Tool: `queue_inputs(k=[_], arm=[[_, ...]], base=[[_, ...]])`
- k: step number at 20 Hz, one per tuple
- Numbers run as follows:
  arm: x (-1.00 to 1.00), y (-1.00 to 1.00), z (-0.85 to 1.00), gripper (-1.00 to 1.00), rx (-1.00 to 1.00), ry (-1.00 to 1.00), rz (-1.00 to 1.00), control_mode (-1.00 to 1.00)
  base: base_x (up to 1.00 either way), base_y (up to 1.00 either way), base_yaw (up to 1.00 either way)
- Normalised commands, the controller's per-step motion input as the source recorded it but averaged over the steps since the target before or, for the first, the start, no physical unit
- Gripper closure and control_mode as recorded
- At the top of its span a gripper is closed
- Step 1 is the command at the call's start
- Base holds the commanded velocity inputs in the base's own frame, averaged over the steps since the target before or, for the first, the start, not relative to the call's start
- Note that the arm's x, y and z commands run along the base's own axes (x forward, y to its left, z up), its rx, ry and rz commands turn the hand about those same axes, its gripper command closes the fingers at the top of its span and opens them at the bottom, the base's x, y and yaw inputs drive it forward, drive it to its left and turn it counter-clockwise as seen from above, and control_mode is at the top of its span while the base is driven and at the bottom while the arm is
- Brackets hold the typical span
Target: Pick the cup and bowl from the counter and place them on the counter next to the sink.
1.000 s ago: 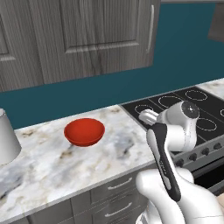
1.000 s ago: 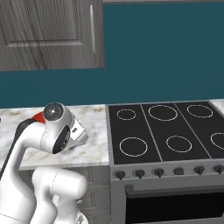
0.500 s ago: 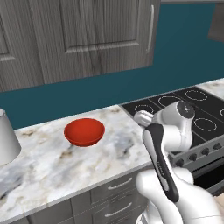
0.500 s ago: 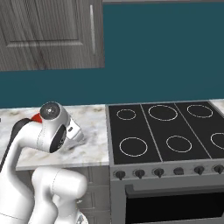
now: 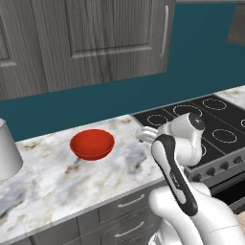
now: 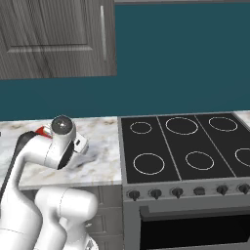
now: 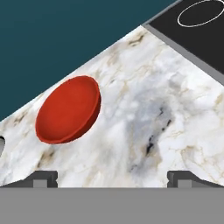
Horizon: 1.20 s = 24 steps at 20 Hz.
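The red bowl [image 5: 92, 143] sits upright on the marble counter [image 5: 57, 186], left of the stove. In the hand view the bowl [image 7: 68, 109] lies ahead and to the left of my gripper [image 7: 113, 177]. The two fingertips [image 7: 43, 178] stand wide apart, open, with only bare marble between them. In the left base view my hand [image 5: 145, 135] hovers low over the counter, a short way right of the bowl and apart from it. A sliver of the bowl [image 6: 41, 131] peeks out behind my arm in the right base view. The cup and the sink are out of view.
A large pale grey tapered container [image 5: 7, 152] stands at the counter's far left. The black stovetop [image 5: 206, 119] with several burner rings adjoins the counter on the right. Grey wall cabinets [image 5: 95, 38] hang above, and grey drawers [image 5: 119, 210] sit below.
My hand has moved left and a little lower, toward the bowl. The bowl and the container have not moved. The gripper has stayed open.
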Motion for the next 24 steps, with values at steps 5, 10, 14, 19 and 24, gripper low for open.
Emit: queue_inputs(k=[5,10,14,19,24], arm=[[0.16,0.00,0.00,-1.00,-0.01,0.05,0.21,-1.00],[0.13,0.13,0.00,-1.00,-0.02,0.19,0.02,-1.00],[0.05,0.31,-0.04,-1.00,-0.04,0.14,0.00,-1.00],[0.29,0.33,-0.27,-1.00,0.00,0.02,-0.01,-1.00],[0.40,0.20,-0.42,-1.00,0.00,0.00,-0.14,-1.00]], base=[[0.00,0.00,0.00],[0.00,0.00,0.00],[0.00,0.00,0.00],[0.00,0.00,0.00],[0.00,0.00,0.00]])
